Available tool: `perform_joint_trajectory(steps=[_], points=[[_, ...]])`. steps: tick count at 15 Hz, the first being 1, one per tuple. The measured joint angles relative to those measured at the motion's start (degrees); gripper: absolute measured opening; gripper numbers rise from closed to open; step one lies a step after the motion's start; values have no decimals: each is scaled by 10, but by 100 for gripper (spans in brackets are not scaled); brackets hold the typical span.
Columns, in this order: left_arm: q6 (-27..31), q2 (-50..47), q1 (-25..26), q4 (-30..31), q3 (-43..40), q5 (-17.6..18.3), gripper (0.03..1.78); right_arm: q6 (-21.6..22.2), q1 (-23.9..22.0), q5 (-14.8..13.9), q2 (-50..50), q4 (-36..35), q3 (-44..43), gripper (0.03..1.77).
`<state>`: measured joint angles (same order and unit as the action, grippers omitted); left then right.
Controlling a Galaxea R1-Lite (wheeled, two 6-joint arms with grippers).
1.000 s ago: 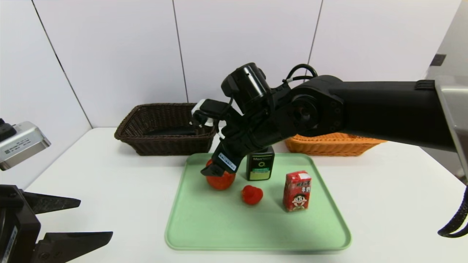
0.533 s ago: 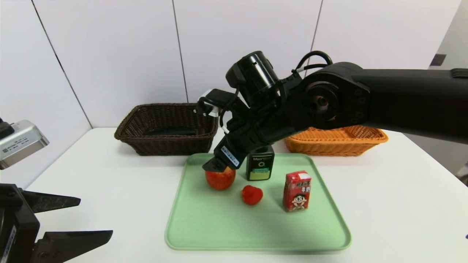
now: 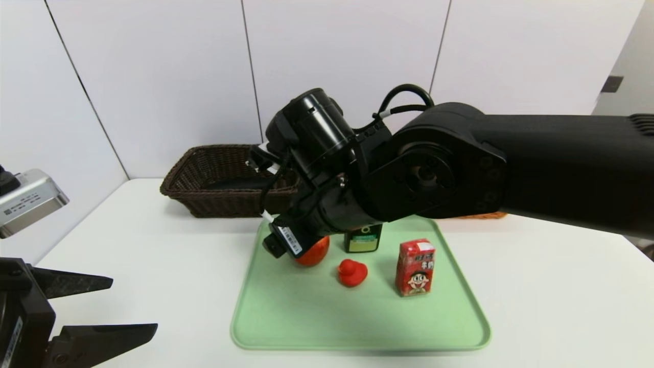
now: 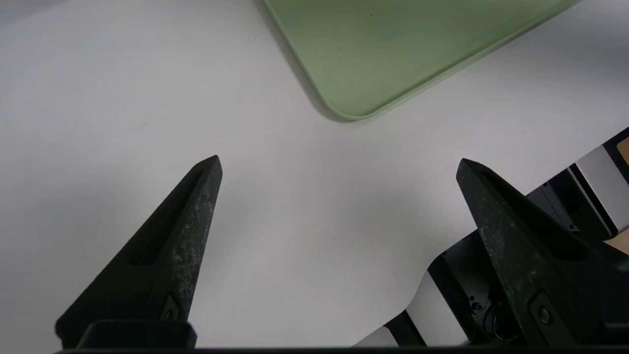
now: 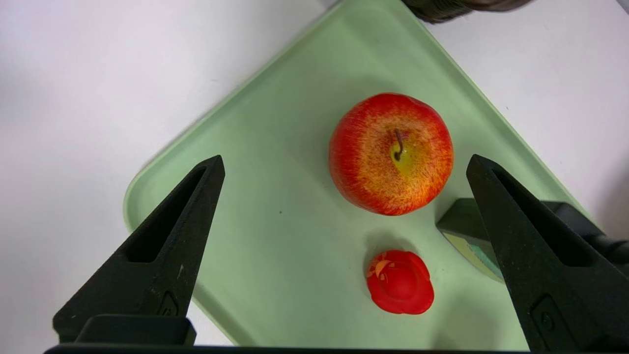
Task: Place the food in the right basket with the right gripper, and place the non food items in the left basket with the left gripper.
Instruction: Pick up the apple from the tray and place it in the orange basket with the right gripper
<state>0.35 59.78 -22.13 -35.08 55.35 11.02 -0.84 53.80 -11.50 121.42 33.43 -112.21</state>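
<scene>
The red apple (image 5: 391,153) lies on the green tray (image 5: 275,147), just ahead of my right gripper (image 5: 345,160). That gripper is open, hovers above the apple and touches nothing. The red rubber duck (image 3: 352,272) sits mid-tray. The dark pump bottle (image 3: 364,237) stands behind it, half hidden by my right arm. The red drink carton (image 3: 415,267) stands upright on the tray's right side. The black pouch (image 3: 230,184) lies in the dark left basket (image 3: 204,176). Only a sliver of the orange right basket (image 3: 480,215) shows behind the arm. My left gripper (image 3: 134,303) is open and empty at the near left.
My right arm stretches across the middle of the head view and blocks the back of the table. In the left wrist view the tray's near corner (image 4: 373,59) lies ahead of the open fingers (image 4: 196,211), over bare white table (image 4: 147,98).
The right wrist has swung left, over the apple's left side. The arm now hides most of the orange basket. The left arm has not moved.
</scene>
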Motion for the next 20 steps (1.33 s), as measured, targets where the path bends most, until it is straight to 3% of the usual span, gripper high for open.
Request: perform_joint_trajectory(steps=[5,14,20], points=[[1,2,-2,3,-1,2,169,83,16,-41,14,7,1,170],[1,2,-3,10,-7,2,169,190,30,-109,24,26,9,170],[1,0,-4,11,-13,2,169,231,31,-139,52,22,11,170]])
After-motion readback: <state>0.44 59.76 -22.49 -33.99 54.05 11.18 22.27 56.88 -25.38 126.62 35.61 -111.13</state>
